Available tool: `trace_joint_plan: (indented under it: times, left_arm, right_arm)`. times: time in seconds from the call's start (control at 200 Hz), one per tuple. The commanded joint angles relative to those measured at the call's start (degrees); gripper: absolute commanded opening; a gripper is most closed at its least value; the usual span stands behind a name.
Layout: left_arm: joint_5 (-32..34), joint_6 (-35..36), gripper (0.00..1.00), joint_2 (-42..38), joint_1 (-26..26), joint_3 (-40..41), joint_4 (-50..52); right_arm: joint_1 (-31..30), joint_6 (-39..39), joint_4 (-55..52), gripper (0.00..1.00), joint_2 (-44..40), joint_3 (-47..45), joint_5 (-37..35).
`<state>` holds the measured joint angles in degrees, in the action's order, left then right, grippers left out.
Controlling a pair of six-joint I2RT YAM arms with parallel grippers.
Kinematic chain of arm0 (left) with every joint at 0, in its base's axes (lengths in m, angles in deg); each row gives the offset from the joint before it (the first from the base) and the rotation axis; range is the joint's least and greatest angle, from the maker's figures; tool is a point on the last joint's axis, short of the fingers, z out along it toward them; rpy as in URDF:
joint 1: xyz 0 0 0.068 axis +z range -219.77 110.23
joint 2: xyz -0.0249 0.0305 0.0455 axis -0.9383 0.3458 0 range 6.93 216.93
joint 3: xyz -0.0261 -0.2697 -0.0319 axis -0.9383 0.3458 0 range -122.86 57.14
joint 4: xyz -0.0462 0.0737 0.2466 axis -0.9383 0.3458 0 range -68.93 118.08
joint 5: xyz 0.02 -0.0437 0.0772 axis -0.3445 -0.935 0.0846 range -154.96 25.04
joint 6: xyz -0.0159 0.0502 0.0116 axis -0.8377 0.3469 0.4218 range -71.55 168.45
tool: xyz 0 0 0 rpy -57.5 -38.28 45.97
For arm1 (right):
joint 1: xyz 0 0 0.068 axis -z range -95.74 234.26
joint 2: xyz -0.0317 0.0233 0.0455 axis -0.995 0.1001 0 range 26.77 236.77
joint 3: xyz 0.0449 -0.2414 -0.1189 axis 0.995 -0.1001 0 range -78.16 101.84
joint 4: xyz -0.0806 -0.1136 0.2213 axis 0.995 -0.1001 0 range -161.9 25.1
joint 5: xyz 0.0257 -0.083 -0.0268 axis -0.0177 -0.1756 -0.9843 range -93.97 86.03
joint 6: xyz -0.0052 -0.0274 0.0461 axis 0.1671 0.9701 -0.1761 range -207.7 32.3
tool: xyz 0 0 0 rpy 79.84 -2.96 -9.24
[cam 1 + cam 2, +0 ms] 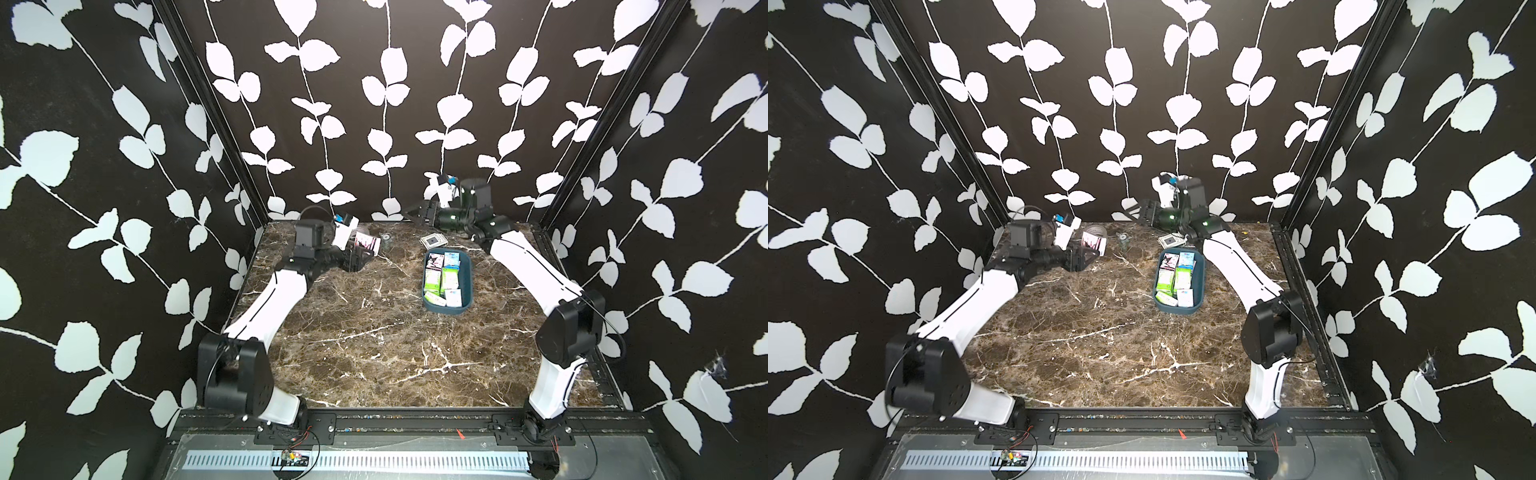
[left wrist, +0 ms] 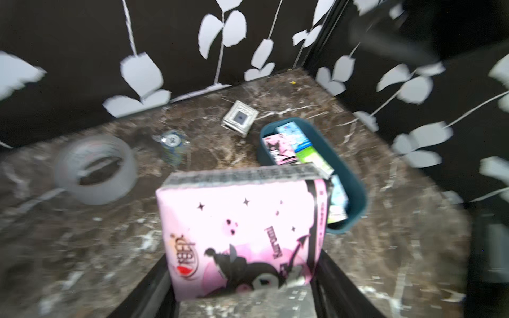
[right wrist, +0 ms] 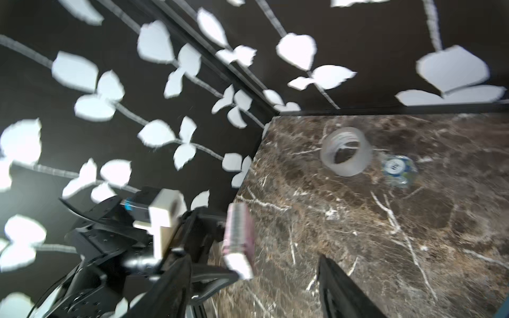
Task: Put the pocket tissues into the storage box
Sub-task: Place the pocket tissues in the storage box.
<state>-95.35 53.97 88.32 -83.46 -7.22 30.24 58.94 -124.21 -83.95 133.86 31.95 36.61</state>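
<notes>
You're grasping the pink cartoon-printed pocket tissue pack [image 2: 242, 234] upright between the black fingers [image 2: 150, 286] of your left gripper [image 2: 242, 261], far left of the dark teal plastic storage box [image 1: 446, 309]. Your left arm [image 1: 266, 307] is stretching high from its near base; farther back, your right gripper [image 1: 417, 212] is hanging open.

The dark teal storage box [image 1: 448, 310] sits right of centre, packed with flat green, blue and cartoon pocket tissues [image 1: 449, 277]. One pink cartoon pack [image 2: 242, 220] stands upright in the left gripper [image 2: 243, 267], well apart.
</notes>
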Motion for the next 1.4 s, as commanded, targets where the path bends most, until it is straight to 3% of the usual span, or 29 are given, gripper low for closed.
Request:
trace_joint_plan:
  times: [0.0,0.14,0.225,0.43,0.635,1.16,1.27,1.396]
  left_arm:
    - [14.46,13.55,0.67,-5.31,-2.76,5.09,-5.18]
    - [16.19,19.08,0.66,-9.44,-4.81,6.86,-5.99]
    - [14.83,19.95,0.65,-10.87,-5.76,5.82,-3.85]
    - [13.30,19.45,0.62,-11.98,-7.60,4.90,-2.55]
    - [12.46,17.60,0.62,-11.26,-8.53,4.25,-3.54]
    - [11.89,17.77,0.63,-9.40,-9.60,2.51,-1.05]
    - [11.73,17.86,0.63,-9.22,-9.70,2.31,-0.69]
    - [11.84,18.01,0.64,-9.09,-9.69,2.04,-0.30]
  right_arm:
    - [0.70,10.46,-21.66,0.74,4.16,9.76,0.24]
    - [-0.58,20.61,-40.25,0.75,11.68,24.07,0.86]
    - [-1.14,23.66,-44.60,0.77,14.24,26.62,2.01]
    - [-2.30,21.21,-37.63,0.78,14.09,23.23,7.05]
    - [-2.89,13.94,-30.76,0.75,17.45,27.64,13.90]
    - [-7.81,9.18,-27.39,0.74,25.18,36.50,14.40]
    - [-8.16,9.48,-27.65,0.70,25.41,36.25,14.48]
    - [-8.25,9.62,-27.70,0.49,25.50,35.73,15.14]
